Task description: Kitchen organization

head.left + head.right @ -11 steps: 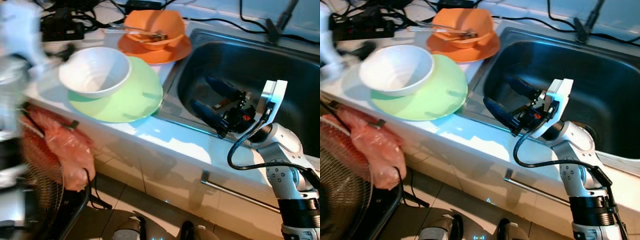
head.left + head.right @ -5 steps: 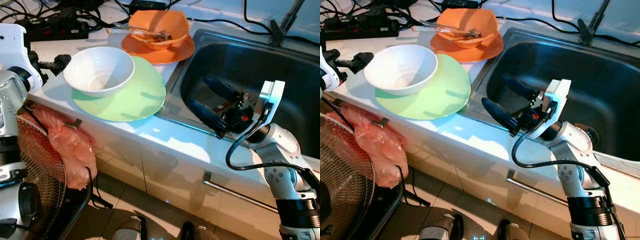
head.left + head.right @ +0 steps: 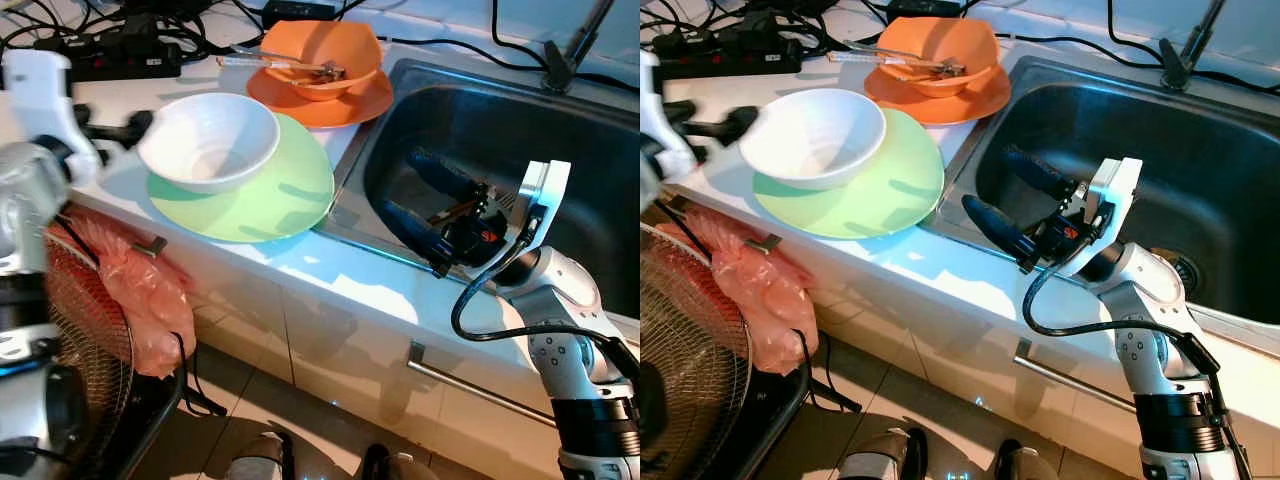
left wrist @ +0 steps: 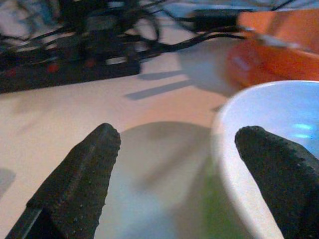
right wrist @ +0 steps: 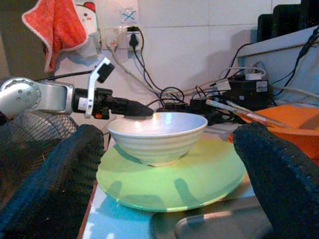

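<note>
White bowl [image 3: 208,140] sat on the green plate [image 3: 262,195] on the worktop [image 3: 330,280], plate edge right by the sink rim. Orange bowl [image 3: 320,48] was on an orange plate [image 3: 345,100] further back, chopsticks [image 3: 285,65] lying across it. Judging by that, sorting had barely begun: all four dishes were on the worktop, the sink [image 3: 560,150] looked empty apart from the drain, nothing was lifted.

Left gripper [image 3: 125,128] was at the white bowl's rim on the side away from the sink, fingers released and spread. Left wrist view showed one finger [image 4: 279,174] over the bowl's rim and the other over bare worktop, so it straddled the wall of the bowl but hadn't closed; contact unclear.

Right gripper [image 3: 1015,200] hovered over the near sink edge, fingers wide apart, holding nothing, aimed at the bowl-and-plate stack.

Clutter: power strip [image 3: 120,62] and a tangle of cables just behind the left gripper, close enough to snag, I'd guess. Pink plastic bag [image 3: 135,290] hung off the worktop front, fan [image 3: 75,340] on the floor below. Faucet base [image 3: 558,75] behind the sink.
</note>
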You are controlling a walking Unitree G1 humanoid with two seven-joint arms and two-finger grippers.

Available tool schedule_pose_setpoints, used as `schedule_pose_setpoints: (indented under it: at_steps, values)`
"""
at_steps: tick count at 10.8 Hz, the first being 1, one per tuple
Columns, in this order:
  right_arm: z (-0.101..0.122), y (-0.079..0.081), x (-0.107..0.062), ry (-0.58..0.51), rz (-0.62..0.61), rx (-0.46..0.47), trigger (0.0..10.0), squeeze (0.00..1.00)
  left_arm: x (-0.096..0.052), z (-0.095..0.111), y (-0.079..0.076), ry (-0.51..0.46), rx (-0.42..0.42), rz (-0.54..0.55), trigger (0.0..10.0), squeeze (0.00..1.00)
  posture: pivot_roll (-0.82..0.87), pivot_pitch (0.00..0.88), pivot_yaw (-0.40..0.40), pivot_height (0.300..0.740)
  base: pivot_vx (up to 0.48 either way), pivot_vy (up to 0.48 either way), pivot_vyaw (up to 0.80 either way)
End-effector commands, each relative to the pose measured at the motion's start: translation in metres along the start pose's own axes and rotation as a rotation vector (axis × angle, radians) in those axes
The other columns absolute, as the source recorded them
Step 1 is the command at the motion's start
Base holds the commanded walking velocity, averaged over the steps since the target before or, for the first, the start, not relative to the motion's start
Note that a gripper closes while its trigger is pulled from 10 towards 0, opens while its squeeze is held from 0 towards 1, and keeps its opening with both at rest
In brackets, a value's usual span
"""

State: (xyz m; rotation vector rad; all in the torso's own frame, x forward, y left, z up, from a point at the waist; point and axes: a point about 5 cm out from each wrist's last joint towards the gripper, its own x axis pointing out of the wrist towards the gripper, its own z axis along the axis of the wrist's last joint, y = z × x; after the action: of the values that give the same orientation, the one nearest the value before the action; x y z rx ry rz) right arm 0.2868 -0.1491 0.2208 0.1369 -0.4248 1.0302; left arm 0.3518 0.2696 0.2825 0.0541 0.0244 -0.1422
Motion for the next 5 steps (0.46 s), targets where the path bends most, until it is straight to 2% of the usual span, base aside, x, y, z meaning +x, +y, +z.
schedule_pose_setpoints:
  at_steps: [1, 2, 5]
  values:
    - [0.002, 0.003, 0.001, 0.006, 0.014, -0.015, 10.0, 0.00, -0.002, 0.010, -0.005, -0.046, 0.020, -0.025, 10.0, 0.00, 0.14, 0.172, 0.029, 0.740, 0.000, 0.000, 0.00]
    - [0.002, 0.003, 0.001, 0.007, 0.016, -0.015, 10.0, 0.00, -0.002, 0.015, -0.006, -0.063, 0.026, -0.026, 10.0, 0.00, 0.14, 0.173, 0.029, 0.740, 0.000, 0.000, 0.00]
    - [0.001, 0.004, 0.002, 0.010, 0.021, -0.012, 10.0, 0.00, -0.001, 0.005, -0.007, -0.002, 0.041, -0.008, 10.0, 0.00, 0.14, 0.172, 0.028, 0.740, 0.000, 0.000, 0.00]
